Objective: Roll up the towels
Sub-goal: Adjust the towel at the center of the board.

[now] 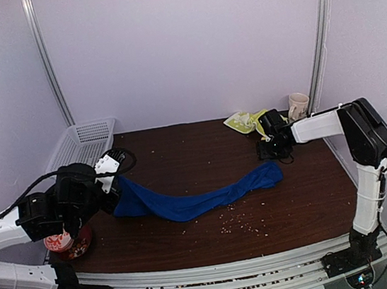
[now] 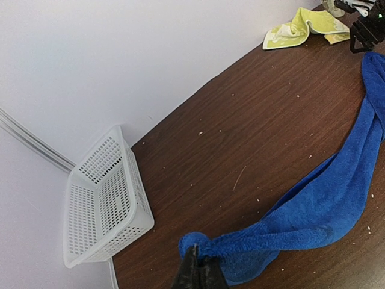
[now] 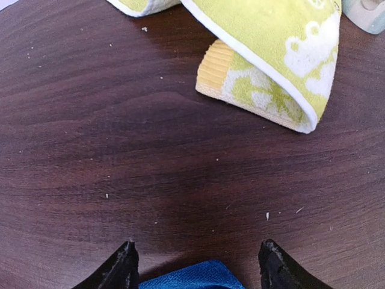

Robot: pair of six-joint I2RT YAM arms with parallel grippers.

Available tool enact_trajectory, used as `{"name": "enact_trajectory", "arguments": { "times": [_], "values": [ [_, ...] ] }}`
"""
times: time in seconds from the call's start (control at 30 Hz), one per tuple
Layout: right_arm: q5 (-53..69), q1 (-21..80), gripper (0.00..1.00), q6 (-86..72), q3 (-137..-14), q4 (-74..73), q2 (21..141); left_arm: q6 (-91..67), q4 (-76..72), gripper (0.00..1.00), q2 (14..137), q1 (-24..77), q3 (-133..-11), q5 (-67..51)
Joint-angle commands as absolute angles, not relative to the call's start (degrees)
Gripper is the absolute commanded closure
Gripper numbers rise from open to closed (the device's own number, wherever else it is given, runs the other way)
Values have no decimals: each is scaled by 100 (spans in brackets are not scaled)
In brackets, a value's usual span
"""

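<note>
No readable text anywhere; print on the red/white cup (image 1: 58, 240) at near-left is too small to make out, and it sits on a dark red saucer (image 1: 81, 249). Blue towel (image 1: 200, 195) lies stretched like a rope across mid counter (image 1: 180, 153), L to R. Yellow-green towel (image 3: 271, 54), white pattern, lies crumpled and partly folded at far-right, near a pale mug (image 1: 297, 106), well apart from the blue one. White slotted basket (image 2: 102, 198) sits at the far-left corner, tilted against the wall. Crumbs (image 1: 239, 220) are scattered near the front edge. Left arm reaches in raised from the left, and the left gripper (image 2: 200, 268) is clenched on the bunched L end of the blue towel. Right arm is folded at the elbow, forearm pointing left, wrist angled down at the counter. Right gripper (image 3: 198, 265) is released, fingers (image 3: 123, 268) spread wide, with the R tip of the blue towel showing between them; no contact visible.
</note>
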State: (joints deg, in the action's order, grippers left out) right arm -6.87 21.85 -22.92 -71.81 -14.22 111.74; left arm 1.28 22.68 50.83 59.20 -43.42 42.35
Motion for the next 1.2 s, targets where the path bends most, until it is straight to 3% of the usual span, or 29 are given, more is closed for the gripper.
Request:
{"name": "enact_trajectory", "arguments": {
  "times": [0.0,0.17,0.3,0.4,0.53,0.63,0.97,1.17],
  "values": [
    [-861,2171,32,-2287,-7253,-1642,11308,180,1997,100,5030,5908,-4289,4219],
    [-818,2162,34,-2233,-7089,-1587,11346,182,1985,100,4992,5906,-4271,4214],
    [-704,2153,44,-2189,-7001,-1533,11424,193,1961,100,4975,5906,-4251,4210],
    [-587,2153,56,-2201,-6954,-1452,11388,211,1944,100,4965,5906,-4236,4210],
    [-559,2158,84,-2211,-6967,-1443,11282,210,1950,100,4975,5905,-4228,4219],
    [-632,2153,100,-2158,-6997,-1356,11101,196,1911,100,4981,5906,-4226,4278],
    [-805,2158,100,-1330,-8801,-1353,10917,510,1949,100,5859,5755,-5675,5267],
    [-407,2274,100,-1247,-7447,-967,9262,450,2128,100,5489,5728,-5897,5181]
  ]
}}
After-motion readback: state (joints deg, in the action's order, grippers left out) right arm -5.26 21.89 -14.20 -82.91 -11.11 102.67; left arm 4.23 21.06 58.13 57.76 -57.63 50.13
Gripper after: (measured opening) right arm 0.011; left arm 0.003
